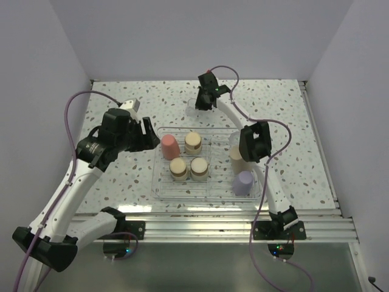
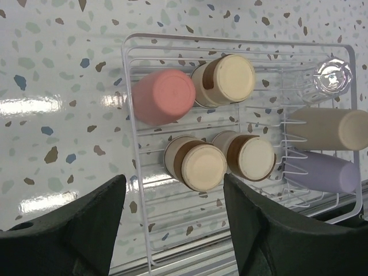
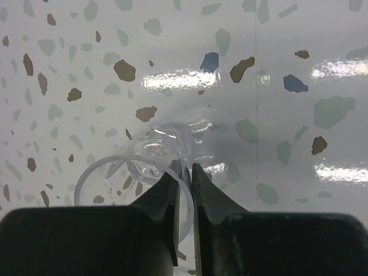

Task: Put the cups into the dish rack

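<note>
Pinching the wall of a clear cup (image 3: 152, 152) at its rim, the right fingers (image 3: 164, 201) sit almost together, one inside the mouth and one outside. That cup is see-through and glossy, with its mouth toward the wrist camera and its base away against the speckled bench (image 1: 134, 182), beyond the far edge of the dish rack (image 1: 173, 190). Inside the rack stand a coral-pink cup (image 2: 164, 95), three upturned cream cups (image 2: 198, 164) with brown bands, a beige cup (image 2: 328, 129), a lavender cup (image 2: 322, 172) and a second clear cup (image 2: 332, 77). The left fingers (image 2: 80, 230) are spread apart, holding nothing.
</note>
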You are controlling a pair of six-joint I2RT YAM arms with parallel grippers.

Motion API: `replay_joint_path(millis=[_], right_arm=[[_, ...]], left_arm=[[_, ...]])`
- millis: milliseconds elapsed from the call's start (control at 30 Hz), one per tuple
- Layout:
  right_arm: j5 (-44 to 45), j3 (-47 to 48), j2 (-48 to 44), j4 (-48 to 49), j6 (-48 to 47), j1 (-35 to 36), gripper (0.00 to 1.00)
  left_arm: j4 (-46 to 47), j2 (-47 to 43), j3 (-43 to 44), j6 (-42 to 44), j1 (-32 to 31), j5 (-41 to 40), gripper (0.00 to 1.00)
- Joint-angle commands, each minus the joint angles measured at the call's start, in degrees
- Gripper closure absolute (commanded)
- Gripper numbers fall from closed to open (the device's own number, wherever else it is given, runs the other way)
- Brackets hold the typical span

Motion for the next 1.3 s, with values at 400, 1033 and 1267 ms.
replay_joint_path(millis=[400,1033,1267], right_arm=[[-7.94,-18.98,-37.18,11.26,7.58,-6.57,1.0],[-37.21,-76.05,-74.73,59.43,43.71,-7.01,1.0],[-38.36,-77.54,-76.84,59.34,45.38,-6.92,1.0]], left_arm=[[10.23,12.33,18.63,9.2,0.5,0.22,0.0],[62.16,20.33,10.92,-17.14,5.69,41.69,0.02],[64.99,22.27,8.99,-19.44,5.6,42.23,0.03]])
